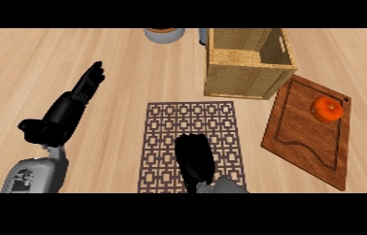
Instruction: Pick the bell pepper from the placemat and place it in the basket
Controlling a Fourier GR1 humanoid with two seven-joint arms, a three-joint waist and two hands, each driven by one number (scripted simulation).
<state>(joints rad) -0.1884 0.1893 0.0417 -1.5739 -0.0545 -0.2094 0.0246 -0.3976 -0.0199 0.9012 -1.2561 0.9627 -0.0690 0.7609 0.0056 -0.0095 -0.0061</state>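
At the left of the desk the left hand rests, fingers straight, holding nothing. On the placemat the right hand lies; its hold, and any bell pepper beneath, cannot be told. Then the basket, then an orange round thing on the cutting board.

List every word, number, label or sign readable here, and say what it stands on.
None: no readable text anywhere in the head view.
The placemat carries only a lattice pattern. The basket, the wooden board and the orange object on it bear no lettering.
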